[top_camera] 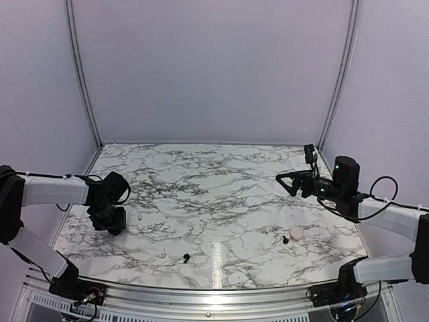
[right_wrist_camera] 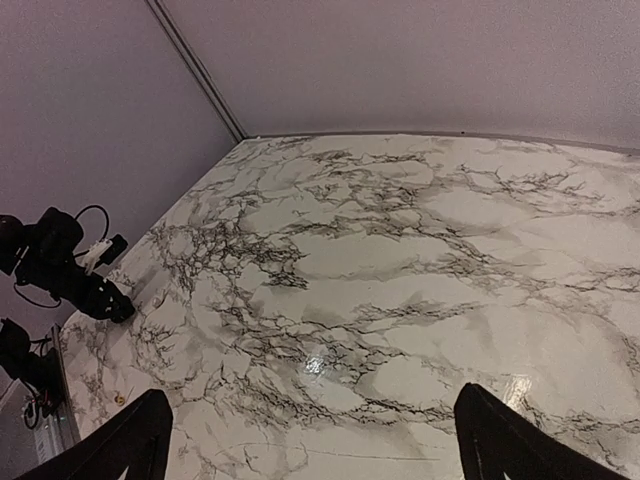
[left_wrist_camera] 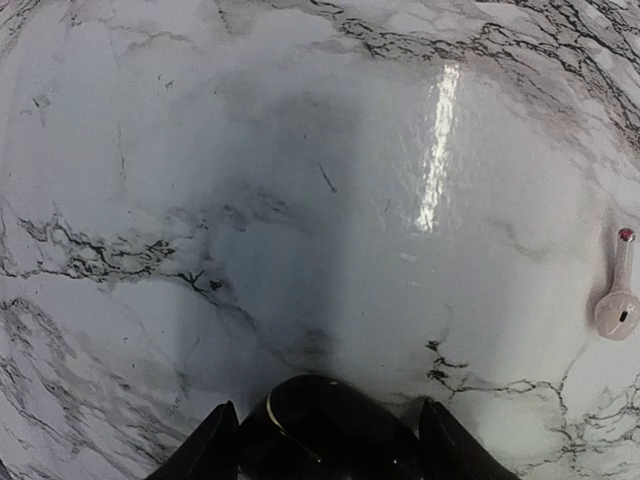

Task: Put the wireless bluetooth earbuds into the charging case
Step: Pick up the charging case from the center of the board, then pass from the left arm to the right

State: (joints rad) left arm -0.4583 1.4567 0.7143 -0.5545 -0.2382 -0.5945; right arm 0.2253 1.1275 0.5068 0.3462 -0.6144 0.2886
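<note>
Since both arms reach in from the near edge, the marble table (top_camera: 221, 174) carries the task items on its near half, within reach of either arm.

Right gripper (right_wrist_camera: 312, 395): raised over the right side, jaws fully apart, nothing between them. I read it as parked high so the overhead view of the table stays unblocked.

Left gripper (top_camera: 112, 223): pointed down at the table's left side, fingers either side of a black rounded object (left_wrist_camera: 330, 440). I cannot tell whether they press it or merely flank it. That object is the charging case, so I judge this a move to grasp it.

The charging case (top_camera: 295, 233) sits between the left gripper's fingers, at the table's left side. Its lid state is hard to read.

The first earbud (top_camera: 285, 239), black, lies near right, just beside a pale round object. The second earbud (top_camera: 186, 257) lies well apart from it, near the front edge, centre.

A pale stemmed bud (left_wrist_camera: 617, 300) lies on the table to the right in the left wrist view. Its role is unclear.
</note>
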